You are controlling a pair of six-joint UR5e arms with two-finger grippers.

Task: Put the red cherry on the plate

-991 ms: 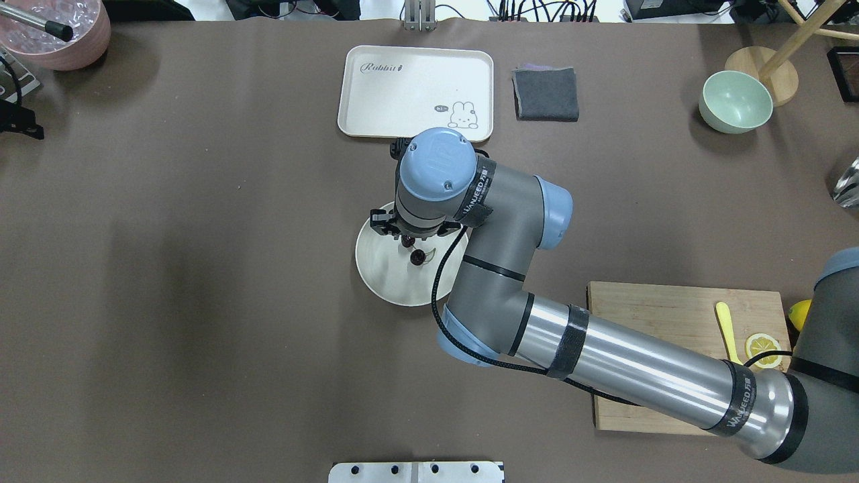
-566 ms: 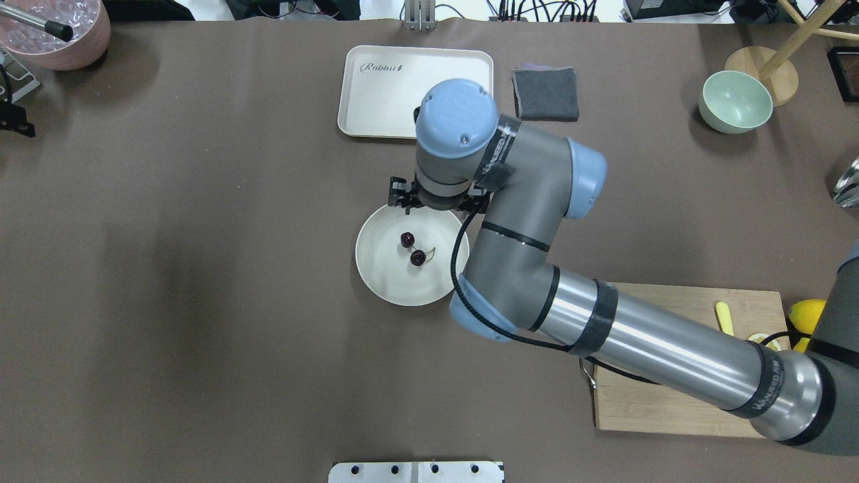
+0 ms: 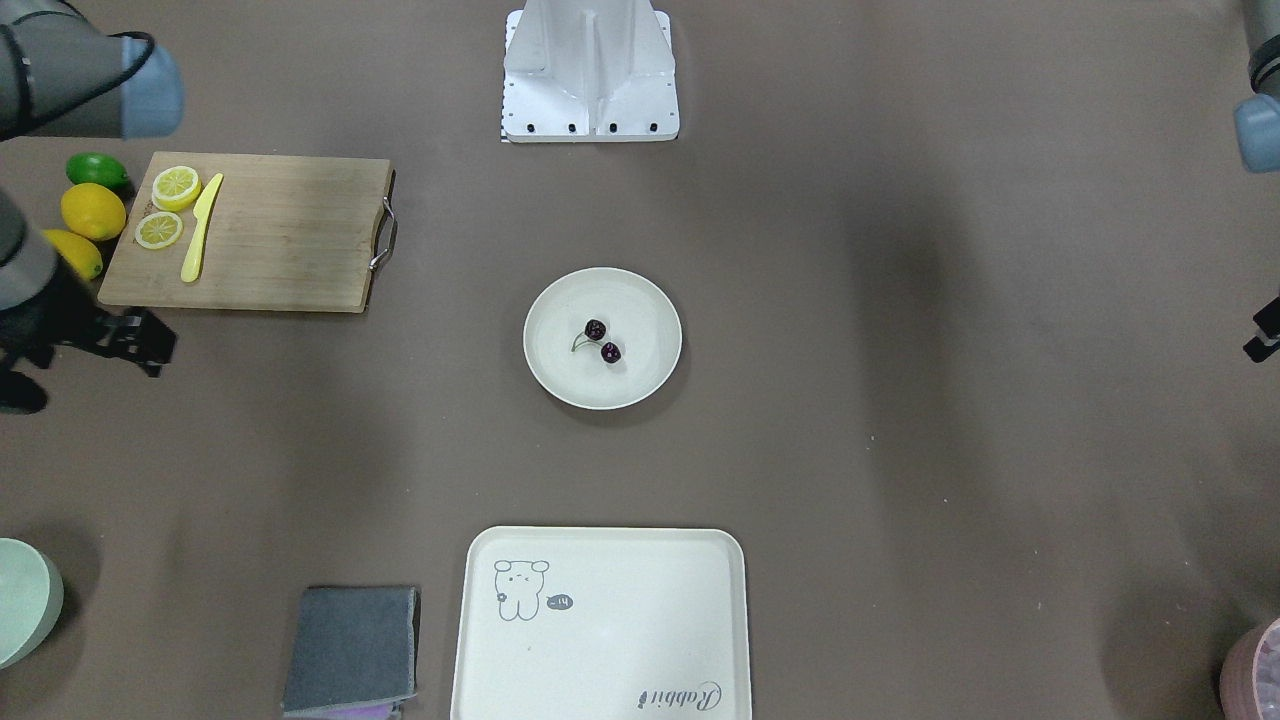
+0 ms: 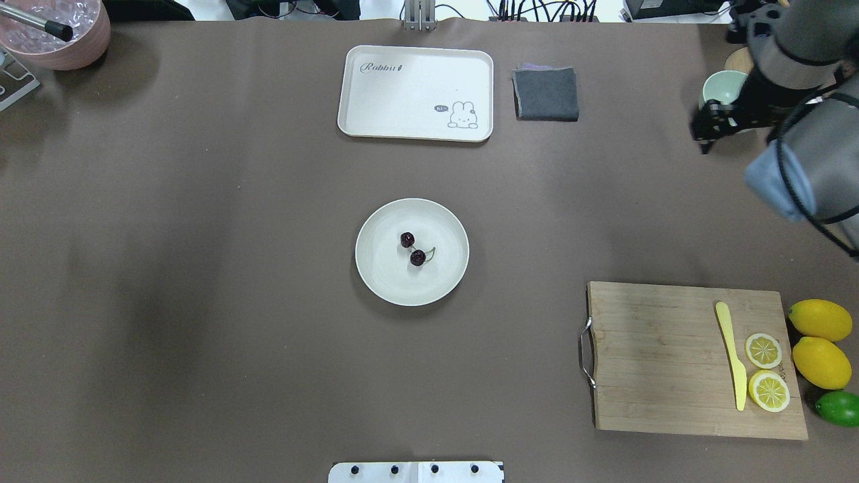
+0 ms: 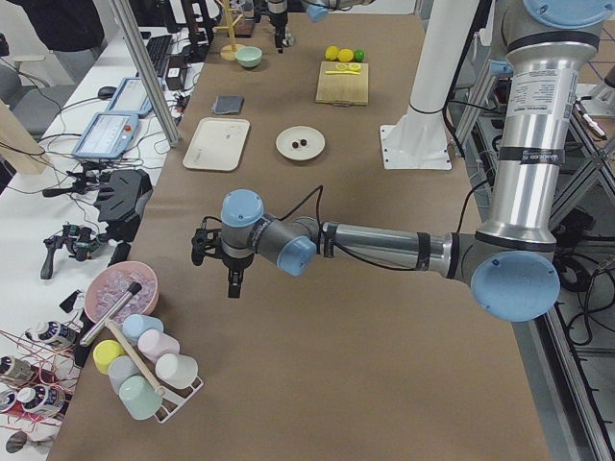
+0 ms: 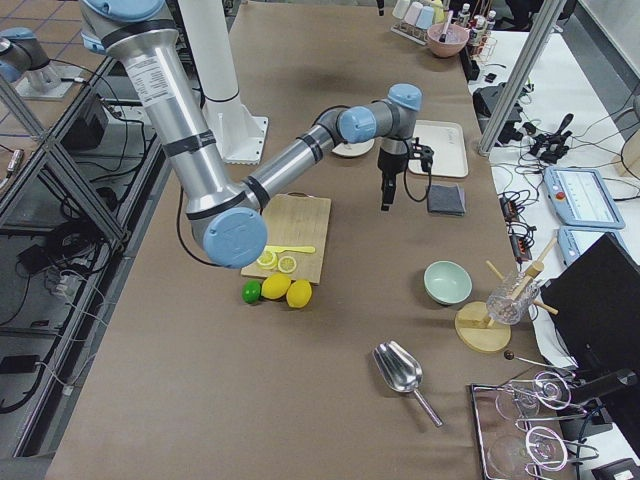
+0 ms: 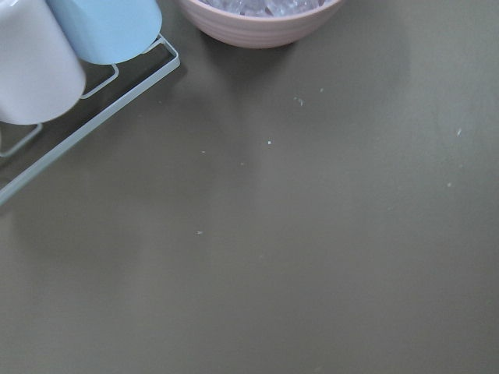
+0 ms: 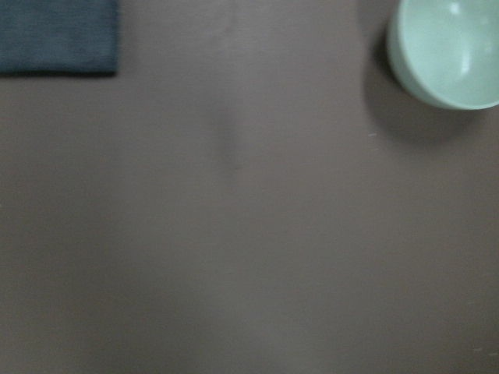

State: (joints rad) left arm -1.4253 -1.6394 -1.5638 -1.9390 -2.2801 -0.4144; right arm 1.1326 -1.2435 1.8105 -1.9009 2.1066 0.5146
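Observation:
The red cherry, a dark pair joined by thin green stems, lies near the middle of the round off-white plate at the table's centre; it also shows as the cherry on the plate. Nothing touches either. My right gripper hangs far off at the back right, beside the green bowl, its fingers apart and holding nothing. My left gripper hovers over bare table near the pink bowl, and it is open.
A cream tray and a grey cloth lie behind the plate. The green bowl is partly covered by my right arm. A cutting board with a yellow knife, lemon slices, lemons and a lime sits at the front right. A pink bowl stands at the back left.
My right arm has pulled away from above the plate to the back right, leaving the cherry lying on the plate. The left gripper has slipped out of the overhead view's left edge.

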